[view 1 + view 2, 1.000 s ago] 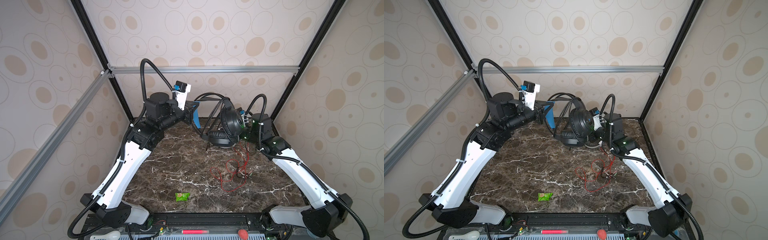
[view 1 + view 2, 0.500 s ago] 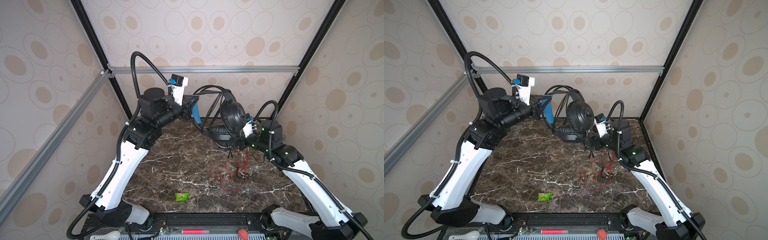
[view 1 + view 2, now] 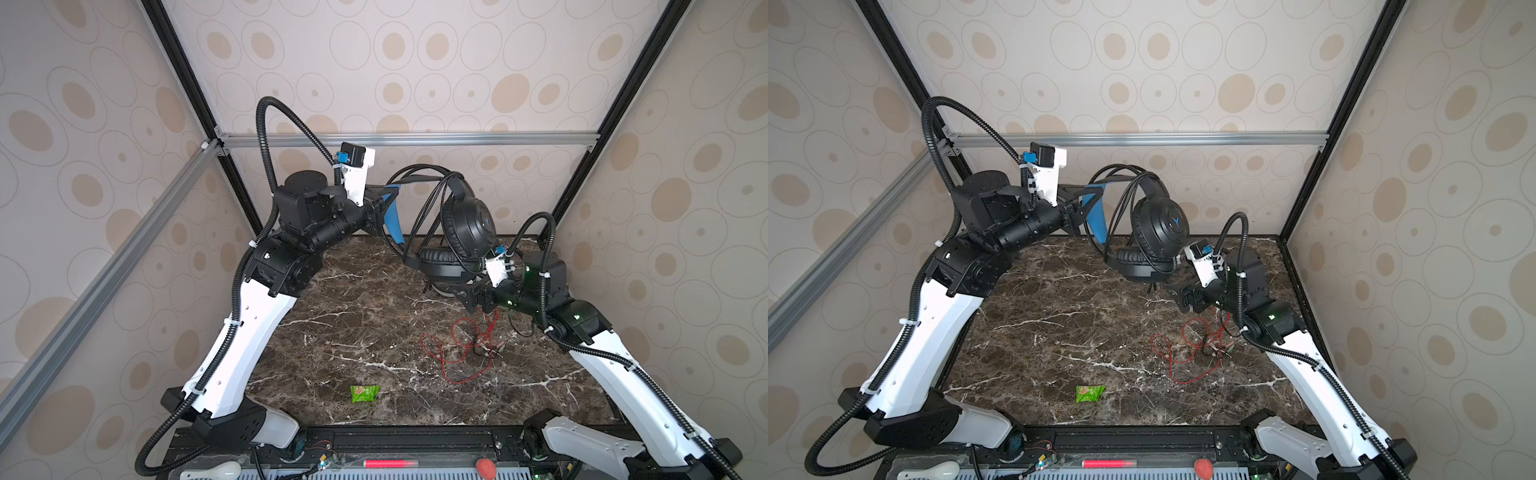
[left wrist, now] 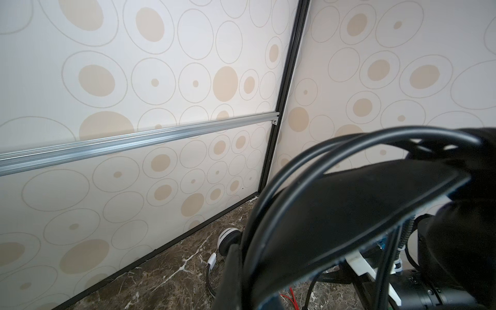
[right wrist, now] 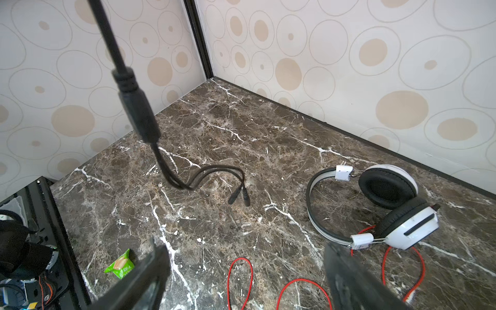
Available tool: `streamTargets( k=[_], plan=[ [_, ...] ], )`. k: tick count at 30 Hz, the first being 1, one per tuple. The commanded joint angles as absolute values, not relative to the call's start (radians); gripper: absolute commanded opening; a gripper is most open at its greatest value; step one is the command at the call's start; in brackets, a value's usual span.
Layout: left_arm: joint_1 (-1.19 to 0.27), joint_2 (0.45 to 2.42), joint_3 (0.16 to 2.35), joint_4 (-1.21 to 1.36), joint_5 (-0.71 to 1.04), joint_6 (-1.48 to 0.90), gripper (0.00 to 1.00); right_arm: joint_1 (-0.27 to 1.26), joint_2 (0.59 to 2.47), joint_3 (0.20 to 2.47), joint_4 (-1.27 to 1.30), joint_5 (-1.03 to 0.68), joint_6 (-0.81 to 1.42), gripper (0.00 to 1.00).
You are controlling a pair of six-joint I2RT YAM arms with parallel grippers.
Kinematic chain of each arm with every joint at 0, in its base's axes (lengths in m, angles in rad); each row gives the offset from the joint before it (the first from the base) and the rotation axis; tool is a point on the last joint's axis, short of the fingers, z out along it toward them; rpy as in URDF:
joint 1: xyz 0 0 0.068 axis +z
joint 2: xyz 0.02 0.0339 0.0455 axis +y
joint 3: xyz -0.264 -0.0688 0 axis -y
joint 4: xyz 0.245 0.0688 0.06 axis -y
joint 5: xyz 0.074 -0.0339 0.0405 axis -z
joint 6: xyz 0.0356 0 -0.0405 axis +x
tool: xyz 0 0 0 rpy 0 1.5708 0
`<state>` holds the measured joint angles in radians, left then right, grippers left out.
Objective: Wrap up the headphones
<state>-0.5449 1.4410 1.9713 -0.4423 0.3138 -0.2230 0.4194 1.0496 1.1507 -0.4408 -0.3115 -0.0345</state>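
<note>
One black headset hangs from left gripper, near right gripper.

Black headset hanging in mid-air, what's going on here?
The left gripper is clamped on the blue inner band of the black headphones, holding them up over the back of the table. Their black cable is looped over the headband a few times, with the plug end dangling above the table. The right gripper is open and empty just below the ear cups. The white headphones lie flat on the table, red cable sprawled loose, not yet wrapped.
</note>
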Motion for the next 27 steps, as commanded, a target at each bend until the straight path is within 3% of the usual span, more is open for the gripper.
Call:
streamTargets(
  k=[1, 17, 22, 27],
  plan=[
    [-0.540, 1.434, 2.044, -0.376, 0.329, -0.272, 0.00, 0.416, 1.049, 1.126, -0.430, -0.333, -0.053, 0.92],
    [-0.541, 1.449, 2.075, -0.347, 0.388, -0.306, 0.00, 0.417, 1.119, 1.056, -0.381, -0.312, -0.070, 0.93],
    [-0.541, 1.447, 2.085, -0.315, 0.411, -0.346, 0.00, 0.415, 1.182, 1.047, -0.278, -0.319, -0.040, 0.89],
    [-0.541, 1.440, 2.086, -0.315, 0.404, -0.350, 0.00, 0.411, 1.278, 1.093, -0.186, -0.341, 0.006, 0.78]
  ],
)
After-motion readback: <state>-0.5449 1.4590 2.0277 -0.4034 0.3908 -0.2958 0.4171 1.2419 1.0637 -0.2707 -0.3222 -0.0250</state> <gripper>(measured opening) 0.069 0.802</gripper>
